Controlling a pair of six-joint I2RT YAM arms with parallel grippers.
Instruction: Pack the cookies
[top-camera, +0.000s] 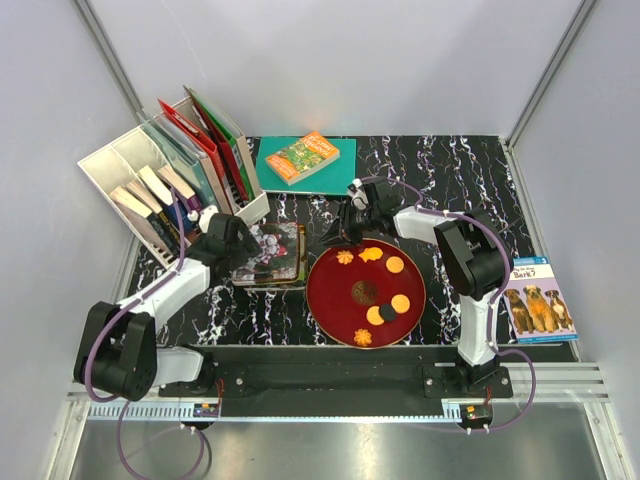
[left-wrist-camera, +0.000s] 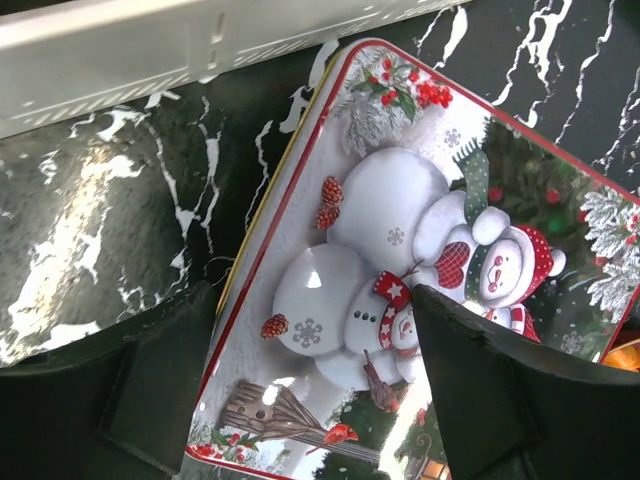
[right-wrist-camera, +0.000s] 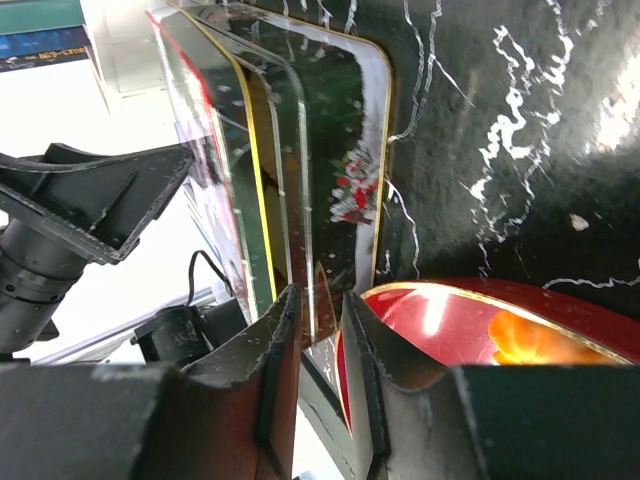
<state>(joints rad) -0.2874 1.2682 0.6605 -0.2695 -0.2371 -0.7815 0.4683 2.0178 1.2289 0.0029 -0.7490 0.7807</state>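
Observation:
Several cookies (top-camera: 395, 265), round orange and dark brown discs plus orange flower and leaf shapes, lie on the red plate (top-camera: 325, 290). Left of the plate is a tin with a snowman lid (top-camera: 275, 250). My left gripper (top-camera: 238, 250) is open and its fingers straddle a corner of the lid (left-wrist-camera: 400, 200); the base's yellow rim (left-wrist-camera: 232, 275) shows under it. My right gripper (top-camera: 337, 228) is at the tin's right side, part shut close to the tin's thin wall (right-wrist-camera: 300, 150). The right gripper (right-wrist-camera: 320, 300) sits just beside the plate (right-wrist-camera: 430, 310), where one orange cookie (right-wrist-camera: 530, 340) shows.
A white file organizer (top-camera: 170, 180) holding books and folders stands at the back left, close behind the tin (left-wrist-camera: 150, 50). A teal book with an orange book on it (top-camera: 305, 158) lies at the back. A dog book (top-camera: 538, 300) lies at the right.

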